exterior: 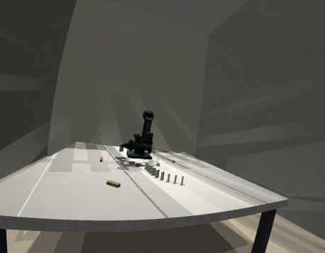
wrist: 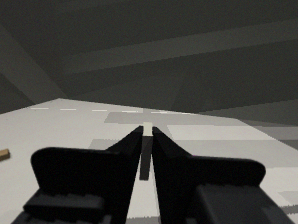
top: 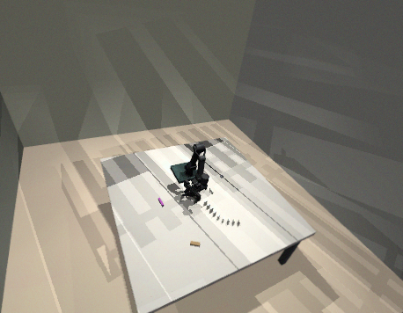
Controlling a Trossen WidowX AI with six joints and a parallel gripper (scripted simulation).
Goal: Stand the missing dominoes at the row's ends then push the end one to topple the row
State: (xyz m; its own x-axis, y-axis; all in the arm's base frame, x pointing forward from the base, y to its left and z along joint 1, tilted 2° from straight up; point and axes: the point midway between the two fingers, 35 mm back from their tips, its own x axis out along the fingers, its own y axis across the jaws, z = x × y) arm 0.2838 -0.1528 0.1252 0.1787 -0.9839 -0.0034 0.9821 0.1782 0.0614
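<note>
A curved row of several grey dominoes stands on the table, with one domino (top: 228,222) (exterior: 168,178) near its front end. A small grey piece (top: 210,192) (exterior: 157,163) sits apart from the row's end nearest the arm; I cannot tell whether it is upright. My gripper (wrist: 147,130) is shut on a grey domino (wrist: 145,157), which hangs upright between the fingertips. In the exterior view the gripper points left, above the table and away from the row. In the top view the held domino is not distinct.
A purple bar (top: 161,202) (exterior: 101,159) lies left of the arm. A brown block (top: 194,243) (exterior: 113,183) (wrist: 4,154) lies nearer the front. A small dark object (top: 221,176) (exterior: 173,161) lies to the right of the arm base (top: 178,173) (exterior: 139,156).
</note>
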